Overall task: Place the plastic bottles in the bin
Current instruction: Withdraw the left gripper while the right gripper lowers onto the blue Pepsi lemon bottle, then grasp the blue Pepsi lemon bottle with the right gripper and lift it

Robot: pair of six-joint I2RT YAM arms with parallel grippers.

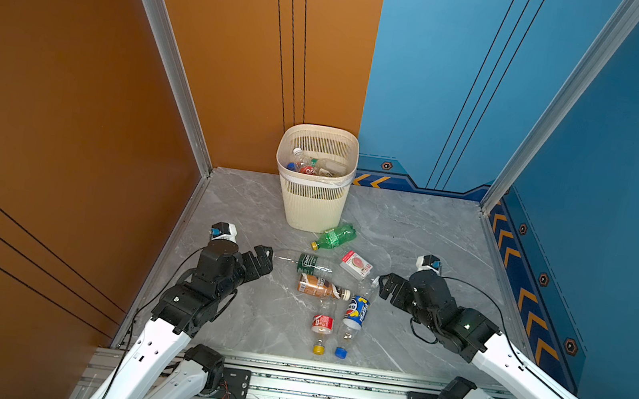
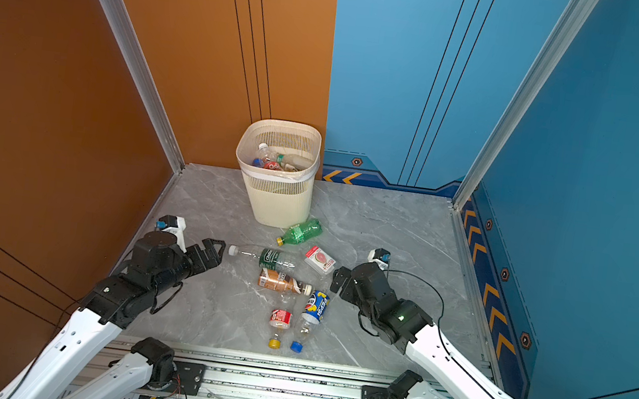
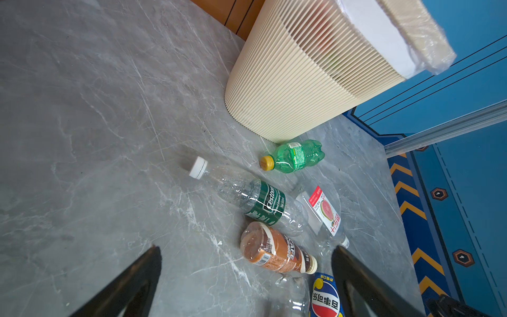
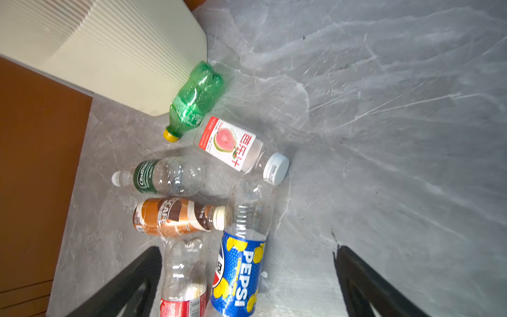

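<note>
Symmetrically, left arm (image 1: 216,268) and right arm (image 1: 436,302) flank bottles (image 1: 319,286), jaws spread.

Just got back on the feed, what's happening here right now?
Neither arm is holding anything. The left hand and right hand are both open, flanking six plastic bottles lying on the marble table, from the green bottle by the bin to the Pepsi bottle nearer the front. The bin already holds several more.

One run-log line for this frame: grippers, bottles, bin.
left gripper: open, empty | right gripper: open, empty | loose bottles: six, lying on table | bin: upright, partly filled
</note>
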